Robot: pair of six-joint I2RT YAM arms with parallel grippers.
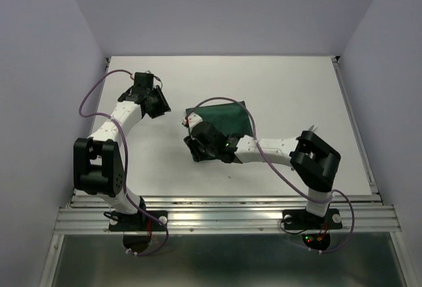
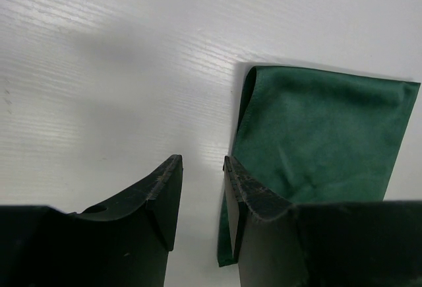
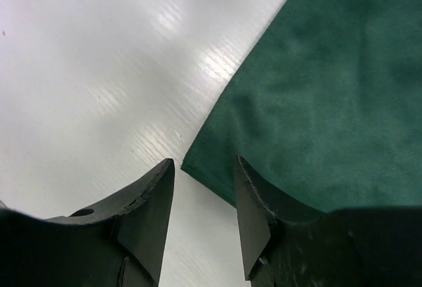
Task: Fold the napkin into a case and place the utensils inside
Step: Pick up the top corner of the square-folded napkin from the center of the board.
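**Right gripper** (image 3: 204,163), black, two-finger: at the near-left corner of the napkin. The fingers are apart with the napkin's corner between them. One finger sits over the cloth's edge; contact cannot be told.

**Napkin** (image 1: 223,119), dark green soft cloth: lies flat as a folded rectangle, not yet a narrow case.

**Left gripper** (image 2: 202,160), black, two-finger: to the left of the napkin and apart from it. The fingers are spread and hold nothing.

**Table** (image 1: 290,89), white, smooth: under the napkin and extending beyond it.

**Utensils**: none in view.

**Hazards:** a pinch at this corner may catch one layer only and peel the fold open. A finger dragging across the smooth surface could skew the whole cloth.
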